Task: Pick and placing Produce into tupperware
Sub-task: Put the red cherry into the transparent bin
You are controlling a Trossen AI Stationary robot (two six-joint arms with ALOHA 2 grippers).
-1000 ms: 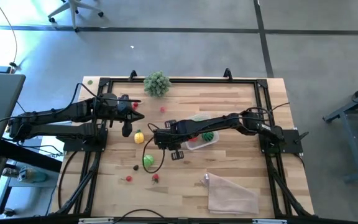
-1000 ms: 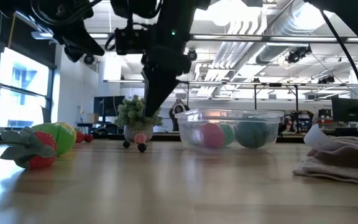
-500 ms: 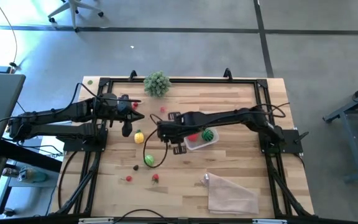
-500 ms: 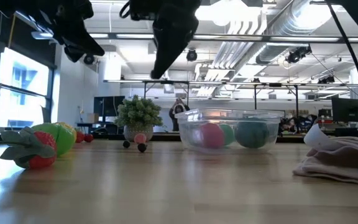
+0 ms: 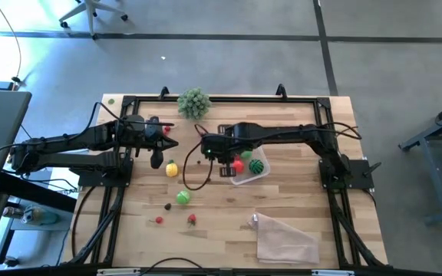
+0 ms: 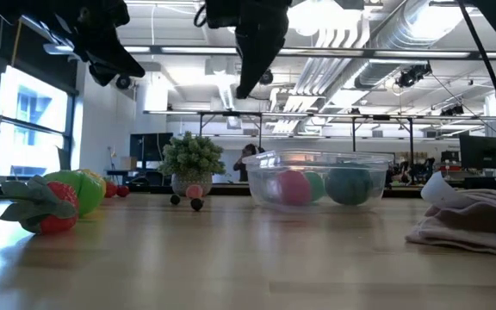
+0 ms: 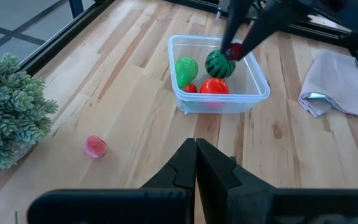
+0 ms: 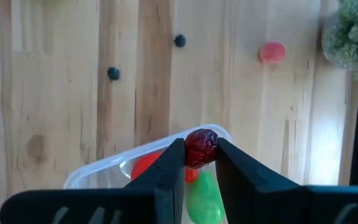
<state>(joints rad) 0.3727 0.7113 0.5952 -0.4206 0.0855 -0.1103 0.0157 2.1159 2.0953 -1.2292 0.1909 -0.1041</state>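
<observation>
The clear tupperware [image 5: 258, 175] stands right of the table's middle and holds a green fruit [image 7: 186, 67], a striped green melon ball [image 7: 219, 64] and red pieces [image 7: 214, 86]. My right gripper [image 8: 201, 157] hangs above its left corner, shut on a dark red berry [image 8: 201, 147]. More produce lies on the table to the left: a yellow piece [image 5: 172, 169], a green one [image 5: 183, 197], small red ones [image 5: 192, 218], three dark berries [image 8: 179, 40] and a pink piece [image 7: 96, 146]. My left gripper [image 7: 196, 155] waits, shut, near the left edge. My right gripper pinches the dark red berry [image 8: 201, 143] between its two fingers [image 8: 174, 163], one on each side. The fingers come from above, pointing down. The berry is lifted clear, over the tupperware's rim [image 8: 114, 166].
A bushy grey-green plant [image 5: 194, 102] stands at the far edge. A pale folded cloth [image 5: 286, 238] lies near the right near corner. Black frame rails [image 5: 324, 123] run along the table's sides. Bare wood lies between the tupperware and the near edge.
My right gripper has risen from close to the table beside the green fruit and moved toward the right and far side, ending above the tupperware's left corner. The produce on the table has stayed put.
</observation>
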